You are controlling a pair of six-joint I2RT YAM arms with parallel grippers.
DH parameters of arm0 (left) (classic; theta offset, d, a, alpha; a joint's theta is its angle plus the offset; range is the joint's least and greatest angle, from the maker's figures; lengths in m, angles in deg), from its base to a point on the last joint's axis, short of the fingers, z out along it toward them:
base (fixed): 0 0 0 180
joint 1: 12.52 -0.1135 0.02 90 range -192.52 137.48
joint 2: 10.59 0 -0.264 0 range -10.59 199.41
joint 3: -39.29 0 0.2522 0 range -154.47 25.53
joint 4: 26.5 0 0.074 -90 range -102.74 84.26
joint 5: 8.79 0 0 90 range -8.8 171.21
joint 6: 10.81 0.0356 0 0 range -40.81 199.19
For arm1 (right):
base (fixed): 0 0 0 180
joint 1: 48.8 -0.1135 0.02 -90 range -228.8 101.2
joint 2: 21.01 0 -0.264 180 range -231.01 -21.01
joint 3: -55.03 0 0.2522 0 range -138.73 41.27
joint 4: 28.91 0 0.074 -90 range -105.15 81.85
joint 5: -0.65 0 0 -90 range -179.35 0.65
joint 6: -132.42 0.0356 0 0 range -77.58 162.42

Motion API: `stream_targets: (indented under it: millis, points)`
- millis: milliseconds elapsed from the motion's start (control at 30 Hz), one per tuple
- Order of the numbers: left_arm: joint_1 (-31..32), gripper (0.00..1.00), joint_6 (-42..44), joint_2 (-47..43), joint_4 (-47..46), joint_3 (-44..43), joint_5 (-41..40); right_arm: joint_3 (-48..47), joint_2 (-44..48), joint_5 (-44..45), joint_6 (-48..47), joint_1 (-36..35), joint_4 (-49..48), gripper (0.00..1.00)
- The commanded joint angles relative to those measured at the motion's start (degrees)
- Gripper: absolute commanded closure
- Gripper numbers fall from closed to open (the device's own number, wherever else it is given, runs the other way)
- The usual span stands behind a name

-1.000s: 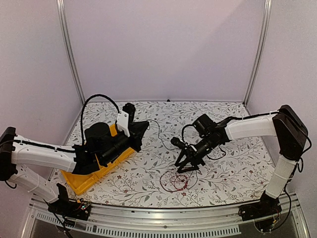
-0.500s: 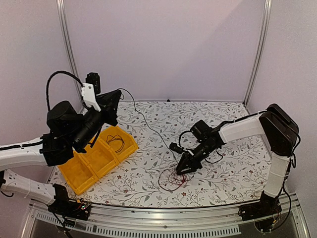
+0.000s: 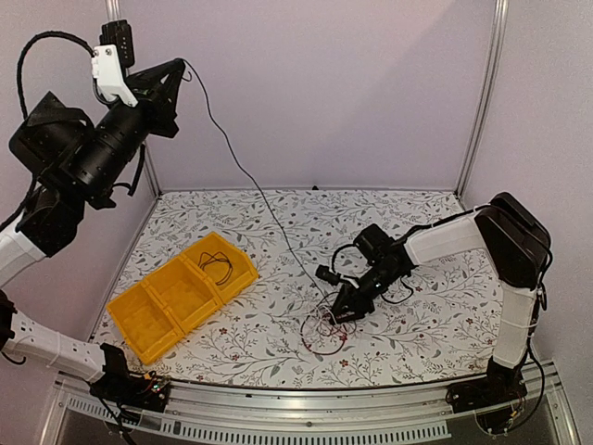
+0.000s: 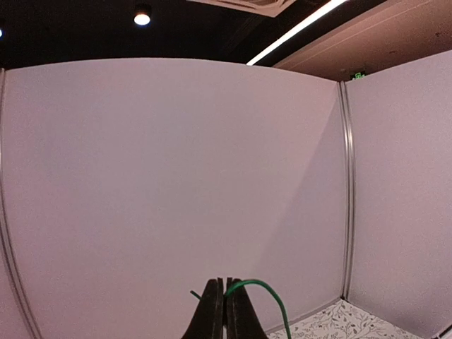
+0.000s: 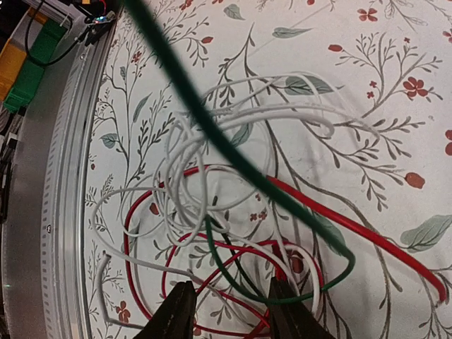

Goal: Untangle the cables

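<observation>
The tangle of cables (image 3: 326,326) lies on the floral table in front of the middle: white, red and green wires (image 5: 212,212) looped through each other. My left gripper (image 3: 178,65) is raised high at the upper left and is shut on one dark green cable (image 4: 267,288). That cable (image 3: 250,181) runs taut down to the tangle and also crosses the right wrist view (image 5: 212,134). My left gripper's tips (image 4: 226,284) pinch its end. My right gripper (image 3: 339,313) is low over the tangle and open. Its fingers (image 5: 180,311) stand on either side of several wires.
A yellow divided bin (image 3: 139,320) lies at the front left; a small black cable coil (image 3: 215,264) sits in its far compartment. The table's metal front rail (image 5: 42,212) is near the tangle. The right arm's thick black cable (image 3: 403,295) loops beside its wrist.
My left arm has risen from the yellow bin to high at the upper left, drawing the green cable out taut. My right gripper has shifted slightly left and down onto the tangle.
</observation>
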Motion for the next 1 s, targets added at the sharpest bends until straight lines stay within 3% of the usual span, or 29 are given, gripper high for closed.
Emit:
stream_targets:
  millis: [0, 333, 700, 967]
  points:
    - [0.7, 1.00, 8.5, 3.4, 2.3, -8.1, 0.5, -1.1, -0.9, 1.7, 0.5, 0.8, 0.4, 0.60]
    - [0.7, 1.00, 15.2, 8.4, 1.0, -17.4, -2.1, -1.4, -0.1, 3.3, 0.3, 2.4, 1.0, 0.57]
    - [0.7, 1.00, 24.2, 16.4, 4.1, -37.2, -1.7, -2.9, -0.3, 12.2, 2.2, 5.0, 1.2, 0.54]
    - [0.8, 1.00, 25.0, 16.0, 2.3, -36.6, -2.2, -2.9, 2.1, 18.6, 3.8, 10.1, 0.4, 0.53]
